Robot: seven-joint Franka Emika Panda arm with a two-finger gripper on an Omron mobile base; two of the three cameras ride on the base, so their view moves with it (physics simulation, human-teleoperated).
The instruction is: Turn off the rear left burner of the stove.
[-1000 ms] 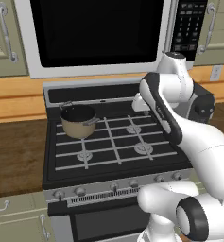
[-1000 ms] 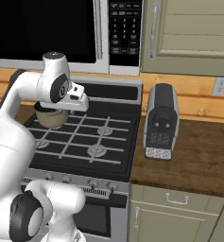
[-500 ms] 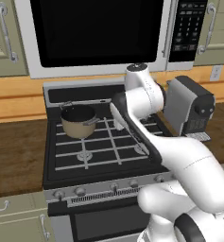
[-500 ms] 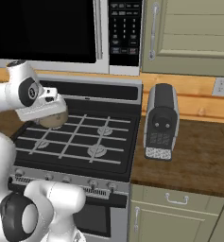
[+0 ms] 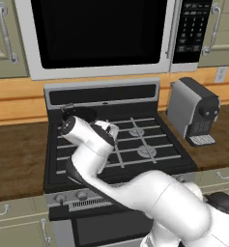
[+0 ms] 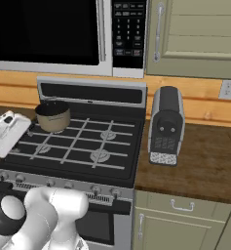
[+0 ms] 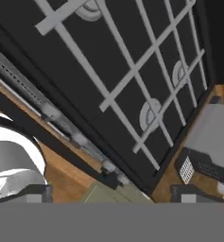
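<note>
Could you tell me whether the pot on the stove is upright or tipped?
Upright: the pot sits level on the stove's grate, rim facing up.

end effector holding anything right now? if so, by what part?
Nothing held, as far as the frames show. The hand view looks down over the stove grates and the knob strip, with no object between the fingertips. The end effector is open.

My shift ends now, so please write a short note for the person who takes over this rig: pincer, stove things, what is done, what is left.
Pincer: open, holds nothing, hangs over the left side of the stove.
Rear left burner: hidden under the tan pot; whether a flame burns cannot be seen.
Done: nothing yet; the pincer touches no knob.
Left: go down to the front knob strip and turn the matching knob off.
</note>
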